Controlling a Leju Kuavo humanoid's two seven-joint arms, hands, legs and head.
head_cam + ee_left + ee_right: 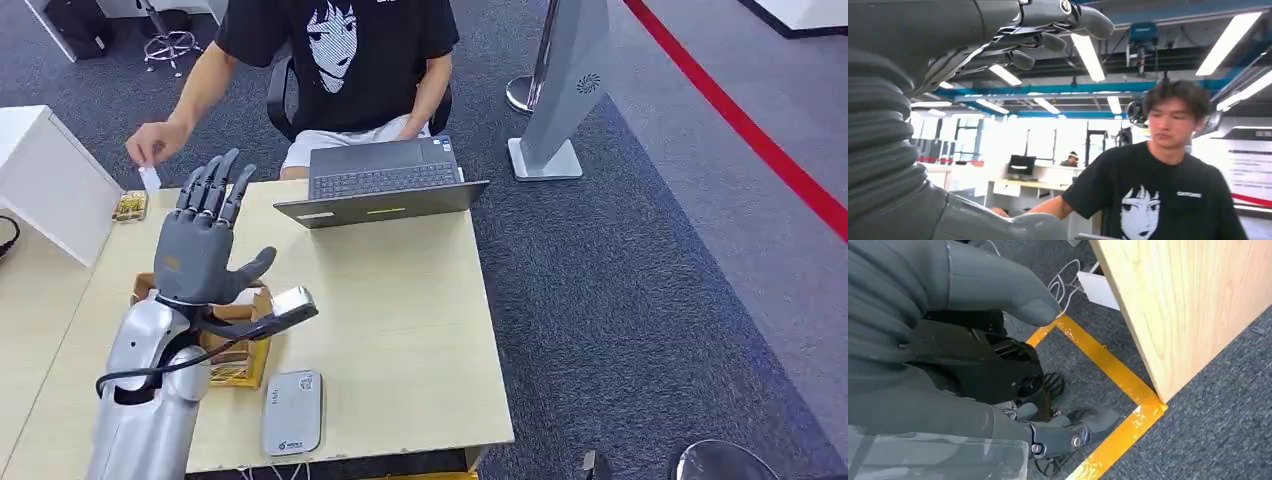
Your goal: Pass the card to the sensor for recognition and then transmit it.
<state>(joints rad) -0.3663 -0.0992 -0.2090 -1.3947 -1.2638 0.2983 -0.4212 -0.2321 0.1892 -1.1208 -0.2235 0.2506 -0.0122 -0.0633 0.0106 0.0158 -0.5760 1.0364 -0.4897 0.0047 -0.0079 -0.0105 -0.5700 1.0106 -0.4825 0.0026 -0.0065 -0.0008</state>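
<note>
My left hand (203, 243) is raised above the left part of the wooden table (400, 330), fingers spread and pointing toward the person, with nothing in it. A person (345, 60) seated behind the table holds a small white card (150, 178) in a hand just beyond my fingertips. The grey-white card sensor (292, 412) lies flat near the table's front edge. In the left wrist view my left hand (948, 45) stands before the person (1158, 190). My right hand (973, 365) hangs beside the table's side panel (1188, 305), fingers loosely apart, holding nothing.
An open laptop (385, 180) sits at the table's far edge. A cardboard box (240, 345) lies under my left wrist. A white cabinet (45, 180) and a small tray (130, 206) stand at the left. Yellow floor tape (1108, 365) runs by the table's foot.
</note>
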